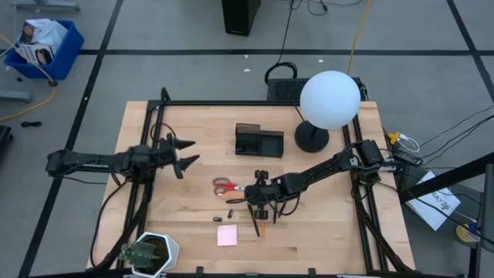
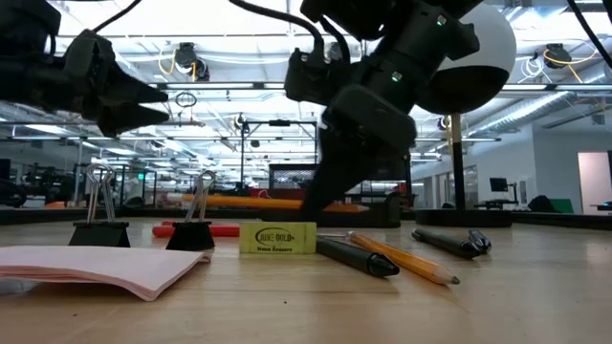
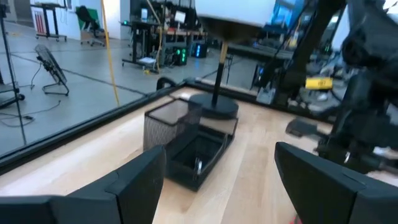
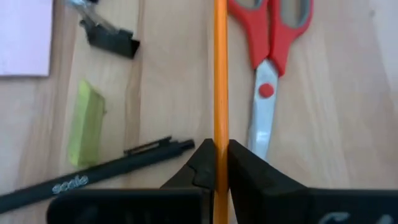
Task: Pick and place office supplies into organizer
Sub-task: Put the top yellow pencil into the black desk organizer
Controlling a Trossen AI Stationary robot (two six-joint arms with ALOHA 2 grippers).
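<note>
Right gripper is just above the wooden table, and its 2 dark fingers are clamped tight on a thin orange pencil, pinching it across the shaft. In the right wrist view the pencil runs straight out ahead of the fingers, with the red-handled scissors lying just beside it on 1 side, and a black pen, a yellow-green eraser block and a black binder clip on the other. A corner of the square pink sticky-note pad shows beyond the clip.

From above, the right gripper sits mid-table, just right of the scissors, with the pink pad nearer the front edge. The small black mesh organizer tray stands farther back, well apart from the gripper, and the round black lamp base with its white globe is to the tray's right.

At table height, 2 binder clips stand upright behind the pink pad, and another orange pencil lies beside a black pen.

Left gripper hovers over the left side, fingers spread wide, gripping nothing. A potted plant sits at the near left corner.
</note>
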